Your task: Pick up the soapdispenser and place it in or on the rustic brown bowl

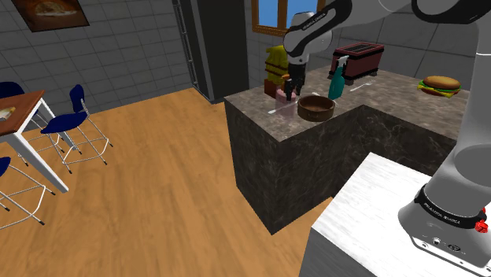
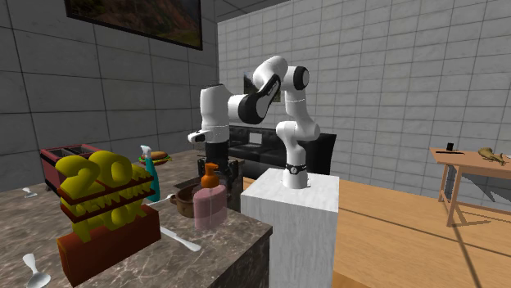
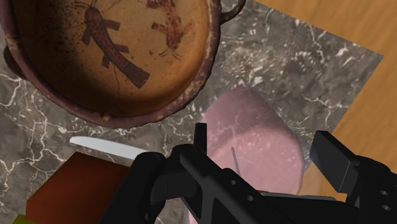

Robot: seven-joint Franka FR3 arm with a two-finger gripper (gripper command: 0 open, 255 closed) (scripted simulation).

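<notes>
1. Standing upright on the dark marble desk (image 2: 239, 232), the soap dispenser (image 2: 210, 203) has its long axis vertical. Its pink body is below and its orange pump (image 2: 211, 173) points up. I cannot tell to which side the spout turns.
2. The dispenser is near the desk's corner, just beside the brown bowl (image 2: 186, 201). In the wrist view the pink body (image 3: 254, 143) lies close to the bowl's rim (image 3: 191, 102).
3. The pincer (image 2: 215, 157) hangs directly over the dispenser. Its two black fingers (image 3: 329, 151) are wide apart, one on each side of the pink body, and they grasp nothing.
4. The bowl has dark painted figures inside and small handles on its rim.
5. A white knife (image 3: 105, 147) lies flat on the desk between the bowl and a red-brown block (image 3: 79, 194). This block carries big yellow numbers (image 2: 102, 188) and stands near the dispenser.
6. A teal spray bottle (image 1: 337, 81) stands upright on the bowl's other side, and a red toaster (image 1: 359, 59) is behind it.
7. A burger (image 1: 441, 84) lies well apart on the desk, and a white spoon (image 2: 33, 270) lies near the block.
8. Blue chairs (image 1: 71, 122) stand on the wooden floor by a table (image 1: 20, 114).
</notes>
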